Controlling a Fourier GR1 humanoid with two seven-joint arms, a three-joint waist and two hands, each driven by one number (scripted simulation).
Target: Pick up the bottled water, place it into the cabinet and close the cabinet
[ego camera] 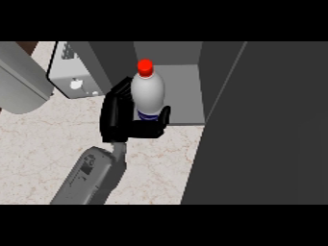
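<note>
hand [124,122] curled round bottled water [148,93] | bottle upright at open cabinet [184,91] mouth, above worktop's [31,158] far edge | left: release inside, close door [266,120]

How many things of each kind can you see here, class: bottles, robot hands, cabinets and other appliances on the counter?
Bottles: 1, the bottled water with a red cap
Robot hands: 1, the left hand, curled round the bottle
Cabinets: 1, the open cabinet
Other appliances: 1, the grey appliance
Total: 4
</note>
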